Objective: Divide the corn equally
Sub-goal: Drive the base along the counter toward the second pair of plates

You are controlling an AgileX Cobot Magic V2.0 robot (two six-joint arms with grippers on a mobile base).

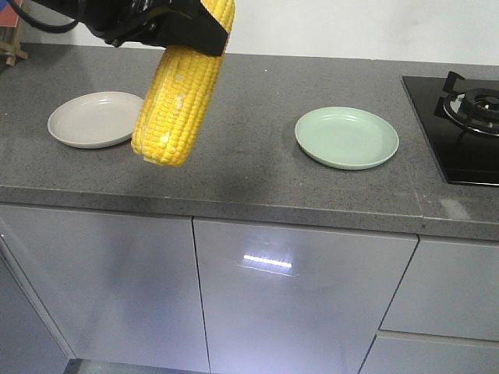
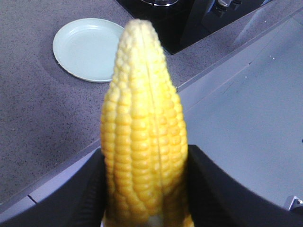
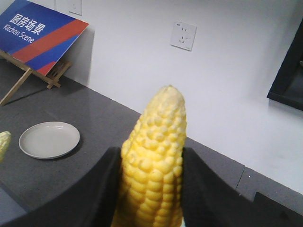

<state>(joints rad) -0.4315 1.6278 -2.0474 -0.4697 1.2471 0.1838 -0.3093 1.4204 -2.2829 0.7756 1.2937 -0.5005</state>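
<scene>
Left tool [image 2: 147, 158] and right tool [image 3: 150, 156] each clamp corn [image 2: 142, 85]; sign [image 3: 40, 35] reads "Kitchen Scene".

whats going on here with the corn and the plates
A two-armed robot is sharing out corn. Its left gripper is shut on one bright yellow husked corn cob, held above the dark grey speckled countertop, and its right gripper is shut on a second yellow cob. The round grey plate and the round pale green plate both sit empty.
</scene>
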